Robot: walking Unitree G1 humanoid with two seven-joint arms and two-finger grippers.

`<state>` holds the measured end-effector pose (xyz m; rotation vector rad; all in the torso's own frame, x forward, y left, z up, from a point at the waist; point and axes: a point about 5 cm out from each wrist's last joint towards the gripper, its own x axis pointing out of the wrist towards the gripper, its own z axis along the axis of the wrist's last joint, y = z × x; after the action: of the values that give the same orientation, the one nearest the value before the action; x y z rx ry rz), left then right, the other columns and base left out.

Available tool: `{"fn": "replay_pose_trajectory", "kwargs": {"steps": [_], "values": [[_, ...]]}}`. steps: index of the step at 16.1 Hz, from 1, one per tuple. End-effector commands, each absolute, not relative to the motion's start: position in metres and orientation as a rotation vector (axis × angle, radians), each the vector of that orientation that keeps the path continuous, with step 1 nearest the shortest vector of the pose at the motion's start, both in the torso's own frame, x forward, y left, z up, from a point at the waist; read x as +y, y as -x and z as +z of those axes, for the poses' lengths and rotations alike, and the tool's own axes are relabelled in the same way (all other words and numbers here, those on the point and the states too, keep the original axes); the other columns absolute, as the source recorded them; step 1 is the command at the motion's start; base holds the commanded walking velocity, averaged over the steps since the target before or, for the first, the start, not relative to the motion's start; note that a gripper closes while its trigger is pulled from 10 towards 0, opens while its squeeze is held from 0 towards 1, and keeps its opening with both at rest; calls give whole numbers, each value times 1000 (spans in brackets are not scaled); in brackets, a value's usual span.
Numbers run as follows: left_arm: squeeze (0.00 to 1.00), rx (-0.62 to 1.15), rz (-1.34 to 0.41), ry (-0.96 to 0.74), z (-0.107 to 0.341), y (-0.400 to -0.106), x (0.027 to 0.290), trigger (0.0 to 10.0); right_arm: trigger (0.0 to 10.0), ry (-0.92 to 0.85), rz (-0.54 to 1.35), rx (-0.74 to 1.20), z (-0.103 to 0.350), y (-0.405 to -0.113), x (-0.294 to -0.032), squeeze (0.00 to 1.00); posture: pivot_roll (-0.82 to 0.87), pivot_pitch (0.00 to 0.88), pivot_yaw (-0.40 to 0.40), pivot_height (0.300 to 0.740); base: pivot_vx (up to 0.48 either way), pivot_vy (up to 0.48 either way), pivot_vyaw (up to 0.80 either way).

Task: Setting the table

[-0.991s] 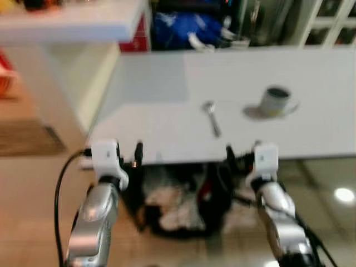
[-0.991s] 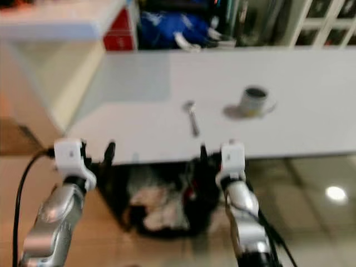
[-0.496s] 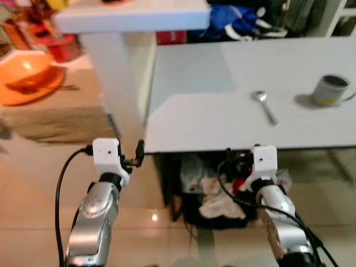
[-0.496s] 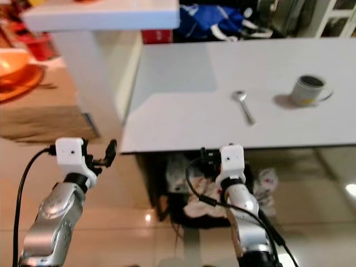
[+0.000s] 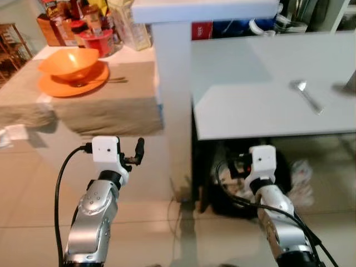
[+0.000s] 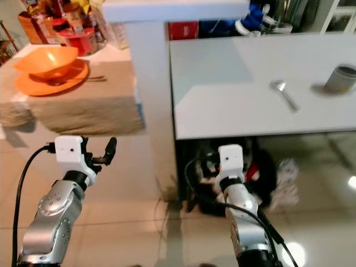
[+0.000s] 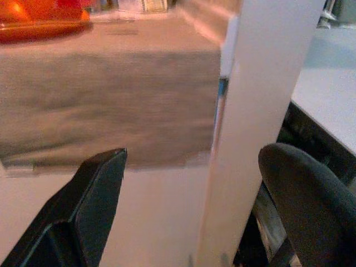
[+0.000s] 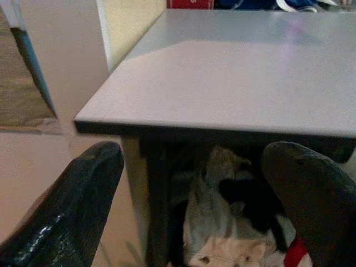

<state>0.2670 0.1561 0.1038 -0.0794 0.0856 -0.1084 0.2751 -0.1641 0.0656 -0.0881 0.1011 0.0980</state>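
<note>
Both grippers hover low in the frame with fingers spread apart and nothing between them: left gripper [image 7: 189, 217] at lower left, right gripper [image 8: 192, 206] lower right. An orange bowl [image 5: 68, 60] on an orange plate [image 5: 55, 87] sits upper left on a cloth-covered table [image 5: 111, 105]; a spoon [image 6: 283, 93] and mug [image 6: 339, 79] lie upper right on the white table [image 6: 233, 94].

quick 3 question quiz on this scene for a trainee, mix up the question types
1. True or false: the orange bowl sits on the orange plate.
2. The spoon lies on which surface? A) the cloth-covered table B) the grey table C) the floor
3. Fill in: the left gripper and right gripper each hold ____.

Key: 1 true; 2 B; 3 nothing, both are open.
</note>
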Motion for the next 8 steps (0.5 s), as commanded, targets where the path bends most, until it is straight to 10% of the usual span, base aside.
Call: {"fn": "replay_pose_trajectory", "kwargs": {"steps": [1, 4, 8], "values": [[0, 85, -114, 77, 105, -268, 157, 10000, 10000, 70, 90, 63, 73, -278, -164, 0, -97, 0, 69, 731, 0, 480, 0], [0, 95, -82, 86, 101, -273, 167, 10000, 10000, -52, 66, -7, 82, -278, -165, 0, -98, 0, 63, 731, 0, 480, 0], [0, 108, -77, 76, 97, -273, 167, 10000, 10000, -11, 95, 13, 77, -277, -162, 0, -97, 0, 64, 731, 0, 0, 0]]}}
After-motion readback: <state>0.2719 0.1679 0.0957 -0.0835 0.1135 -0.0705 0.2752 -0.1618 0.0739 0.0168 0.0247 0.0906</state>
